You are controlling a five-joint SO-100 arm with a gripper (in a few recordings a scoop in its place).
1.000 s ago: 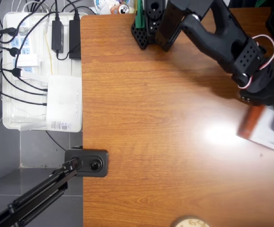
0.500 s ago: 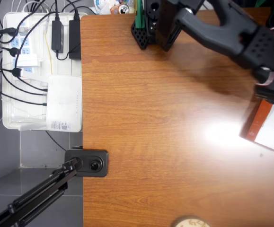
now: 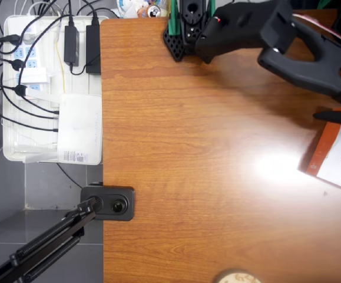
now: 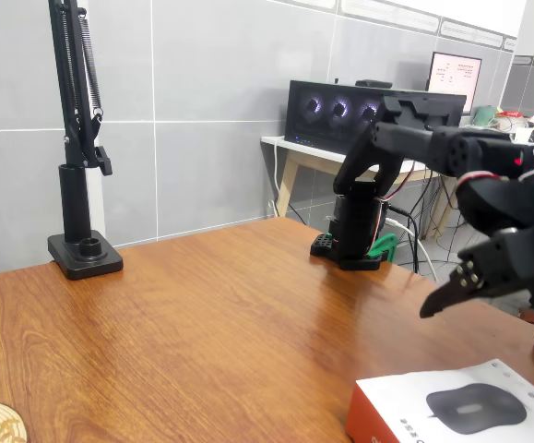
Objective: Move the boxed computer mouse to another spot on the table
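Fingers (image 4: pixel 492 305) hang spread above the boxed computer mouse (image 4: pixel 446 411), partly cut off.

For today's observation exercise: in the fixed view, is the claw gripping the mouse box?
No. The claw hangs open above the box, which lies flat on the table with a clear gap between them.
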